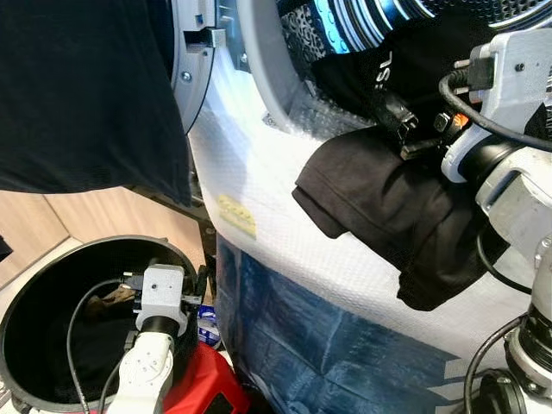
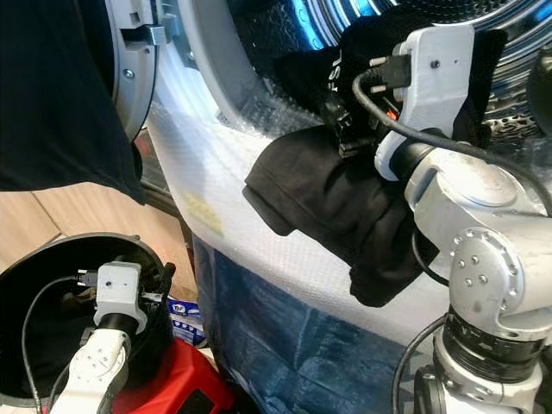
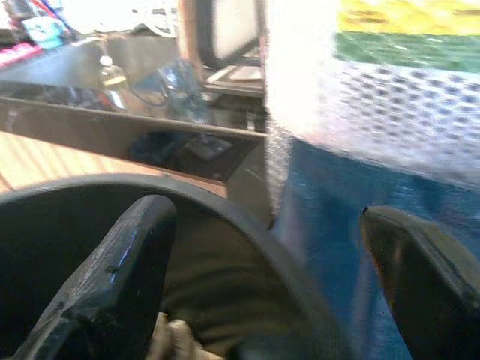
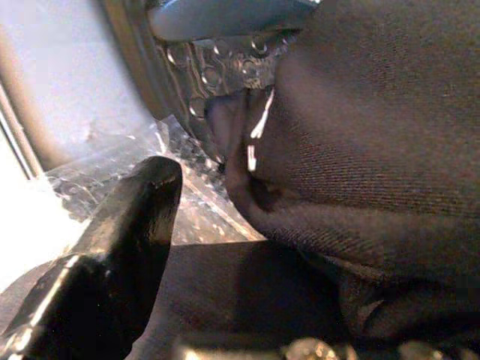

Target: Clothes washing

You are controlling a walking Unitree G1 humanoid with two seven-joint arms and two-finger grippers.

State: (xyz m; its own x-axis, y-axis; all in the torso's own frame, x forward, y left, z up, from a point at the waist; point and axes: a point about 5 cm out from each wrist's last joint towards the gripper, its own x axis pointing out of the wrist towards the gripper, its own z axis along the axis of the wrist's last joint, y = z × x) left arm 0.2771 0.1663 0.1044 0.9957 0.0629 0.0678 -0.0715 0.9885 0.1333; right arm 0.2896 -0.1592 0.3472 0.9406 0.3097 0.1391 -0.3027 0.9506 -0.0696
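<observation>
Left eye view: a washing machine (image 1: 285,250) wrapped in white bubble wrap, with blue printed film lower down, takes up the middle. A dark brown, matte woven garment (image 1: 388,207) hangs folded over the lower lip of the drum opening and droops down the machine's front. The right gripper (image 1: 405,129) sits at the garment's upper edge, its black fingers pressed against the cloth; how far apart they stand cannot be told here. A round black laundry basket (image 1: 26,302) stands at the machine's lower left, and the left gripper (image 1: 200,297) hangs just inside its rim on the side nearest the machine. A black cloth (image 1: 86,95) hangs at upper left over the open door.

Right eye view: the ribbed metal drum (image 2: 517,52) with its blue-lit rim shows behind the garment, and more black clothing with white lettering lies inside the opening. A red object (image 2: 181,388) sits beside the basket.

Left wrist view: the two black fingers (image 3: 112,277) are spread wide and hold nothing; the basket's curved rim runs between them, with dark cloth inside it.

Right wrist view: one glossy black finger (image 4: 112,255) lies just beside the garment's coarse weave, which bulges over the bubble-wrapped lip; whether it is gripped cannot be told.
</observation>
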